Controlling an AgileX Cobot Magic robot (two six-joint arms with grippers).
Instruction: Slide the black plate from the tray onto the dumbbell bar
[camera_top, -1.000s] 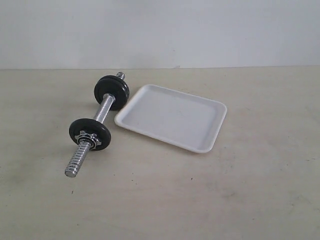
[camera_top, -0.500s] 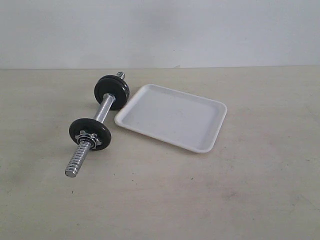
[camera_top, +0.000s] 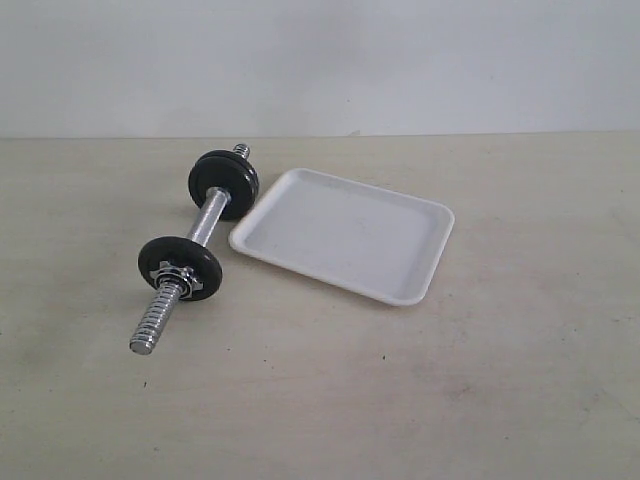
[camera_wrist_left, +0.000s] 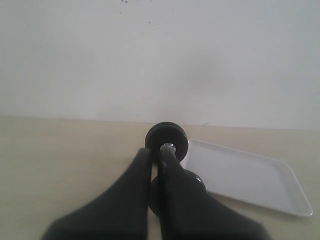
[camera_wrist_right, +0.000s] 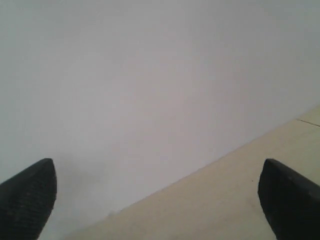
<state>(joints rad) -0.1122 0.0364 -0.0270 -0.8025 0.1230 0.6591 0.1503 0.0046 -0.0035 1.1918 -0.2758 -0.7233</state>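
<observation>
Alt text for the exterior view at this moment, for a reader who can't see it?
A chrome dumbbell bar lies on a beige table, with black discs toward both ends, the nearer one fronted by a star nut. Beside it to the right sits a white tray with nothing in it.

You see the dumbbell bar (camera_top: 208, 218) lying on the desk (camera_top: 400, 400), the tray (camera_top: 345, 235) just beside it to the right.

dumbbell bar (camera_top: 208, 220): bright chrome, glossy, coarse-threaded ends. star nut (camera_top: 178, 277) chrome too. black weight discs (camera_top: 222, 183): matt, metal-looking. tray (camera_top: 345, 235): smooth white, plastic-looking, slight sheen. bench (camera_top: 400, 400): pale, matt, scuffed. right tool (camera_wrist_right: 157, 200) pads (camera_wrist_right: 30, 197): black, matt, finely textured.
</observation>
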